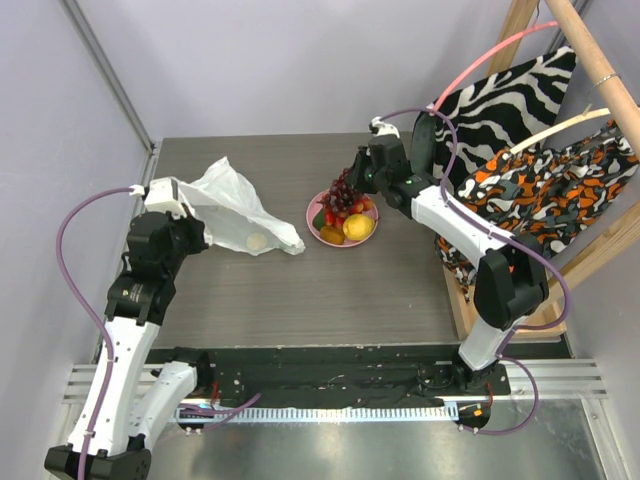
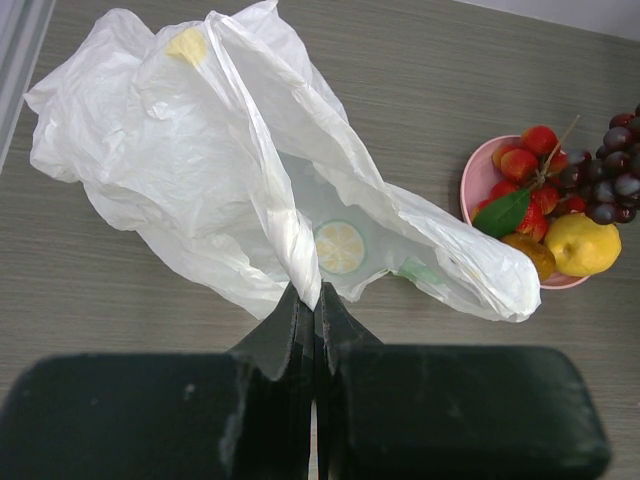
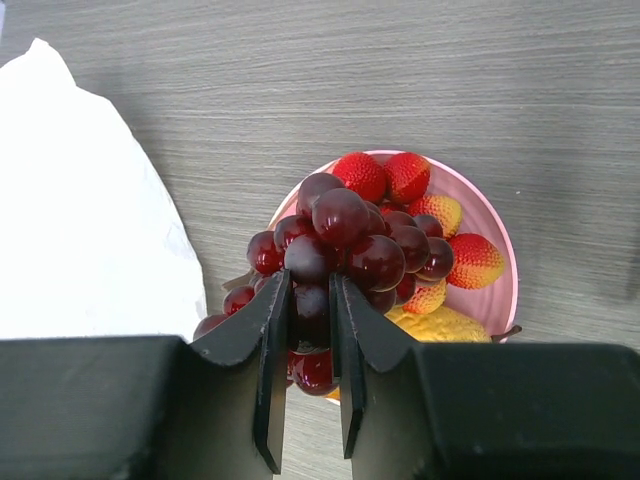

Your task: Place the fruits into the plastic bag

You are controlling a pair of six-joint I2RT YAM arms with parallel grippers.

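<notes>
**Figure: Grape bunch gripped on the right, bag edge pinched on the left**

The thin, crinkly, translucent white plastic bag [image 2: 180, 150] spreads forward and to the right of my left pincer [image 2: 312, 300]. That pincer is clenched on a twisted fold of the bag's edge. I judge the film nearly weightless, limp and slippery, so it is best held by a bunched fold, as here.

The round pink plate [image 3: 508, 290] lies directly beneath and ahead of my right pincer [image 3: 310, 290]. The right pincer's fingers are closed on a low grape of the dark purple grape bunch [image 3: 345, 235]. I judge the bunch light but floppy, its smooth round grapes apt to slip, so the stem would give a surer hold.

The yellow lemon [image 2: 580, 243] should be firm and rounded, and the small red strawberries [image 3: 385, 175] light and easy to pinch. A pale citrus slice [image 2: 340, 247] shows through the film just ahead of the left fingertips.

Unclear: the stem is hidden behind the right fingers. I cannot tell whether the bunch clears the plate, nor how wide the bag's mouth stands.
</notes>
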